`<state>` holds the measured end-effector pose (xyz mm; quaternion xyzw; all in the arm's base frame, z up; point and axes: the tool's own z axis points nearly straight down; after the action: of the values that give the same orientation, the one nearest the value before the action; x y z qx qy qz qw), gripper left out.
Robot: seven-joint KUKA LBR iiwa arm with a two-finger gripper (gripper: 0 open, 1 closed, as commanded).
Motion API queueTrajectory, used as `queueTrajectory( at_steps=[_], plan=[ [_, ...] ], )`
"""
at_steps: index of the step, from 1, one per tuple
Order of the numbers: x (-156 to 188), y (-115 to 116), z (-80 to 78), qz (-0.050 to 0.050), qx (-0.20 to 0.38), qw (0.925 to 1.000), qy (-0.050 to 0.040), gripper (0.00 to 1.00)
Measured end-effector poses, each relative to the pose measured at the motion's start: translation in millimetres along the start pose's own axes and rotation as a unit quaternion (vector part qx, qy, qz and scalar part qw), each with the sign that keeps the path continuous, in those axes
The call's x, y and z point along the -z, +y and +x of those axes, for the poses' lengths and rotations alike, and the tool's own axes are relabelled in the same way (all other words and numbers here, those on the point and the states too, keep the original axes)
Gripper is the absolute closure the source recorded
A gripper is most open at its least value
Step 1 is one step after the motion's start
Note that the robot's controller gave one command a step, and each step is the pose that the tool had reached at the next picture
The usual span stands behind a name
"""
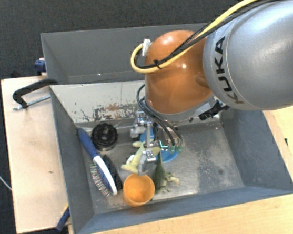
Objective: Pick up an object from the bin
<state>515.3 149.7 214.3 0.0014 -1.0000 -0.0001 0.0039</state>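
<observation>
My gripper [149, 151] hangs under the orange wrist cover, low in the middle of the bin. Its tip is right at a pale yellow, knobbly plastic thing [134, 162] that lies just to its left. A blue round disc [170, 155] lies just right of the tip, partly under cables. Below the tip lies a small green toy figure [162, 178], and beside that an orange cup [139, 189] against the near wall. Whether anything is held is hidden.
A blue and white brush [103, 168] with wire bristles lies along the left side. A black round cap [105, 135] sits near the back left. The arm and its cover hide the back right of the bin.
</observation>
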Motion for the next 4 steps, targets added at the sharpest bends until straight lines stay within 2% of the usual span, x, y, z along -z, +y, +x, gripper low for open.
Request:
queueTrajectory(
  at_steps=[1,2,3,4],
  plan=[
    [-57,-36,-16.8,-0.002,-0.023,0.9997,-0.0085,0.00],
    [-83,-44,-28.0,-0.001,-0.046,0.9989,-0.0078,0.00],
    [-131,-56,-55.1,-0.002,-0.086,0.9963,-0.0062,0.00],
    [-132,-58,-52.0,0.000,-0.086,0.9963,0.0028,1.00]
  ],
)
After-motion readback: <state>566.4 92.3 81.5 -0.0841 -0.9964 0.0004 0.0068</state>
